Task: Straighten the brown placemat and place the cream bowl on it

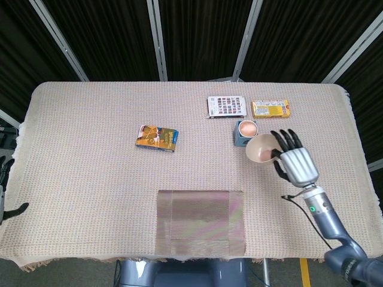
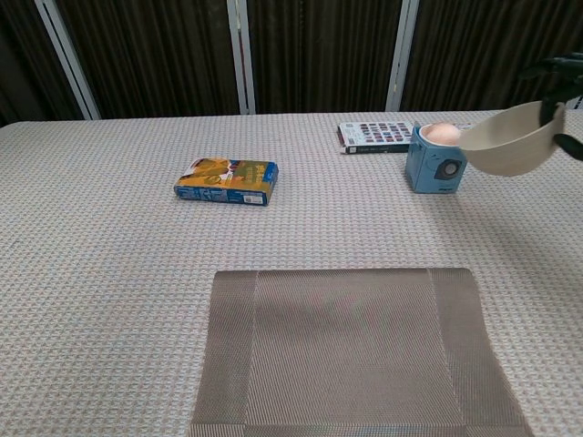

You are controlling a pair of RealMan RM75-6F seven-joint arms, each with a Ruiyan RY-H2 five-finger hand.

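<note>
**Q:** Nearest the lower edge of the head view, centre: what is shown, and is that part of the task finished?

**A:** Brown placemat (image 1: 201, 222), lying flat on the counter (image 1: 90, 173) with its edges about parallel to the counter's near edge; judged straightened. Nothing rests on it.

**Q:** Where is the cream bowl?

**A:** Right of centre, further back. The cream bowl (image 1: 262, 149) is held off the counter by the right hand (image 1: 293, 161), whose fingers (image 1: 286, 140) wrap its rim. In the chest view the bowl (image 2: 510, 146) hangs tilted at the upper right edge, just beside the blue egg cup (image 2: 434, 166). It is well apart from the placemat, so the placing is judged not yet done.

**Q:** And the left hand?

**A:** Only a dark sliver (image 1: 6, 170) shows at the far left edge; its fingers are spread.

**Q:** Farther back?

**A:** Snack packet (image 1: 157, 138) left of centre; patterned card (image 1: 227, 106) and yellow box (image 1: 270, 109) in the upper right, uninvolved.
</note>
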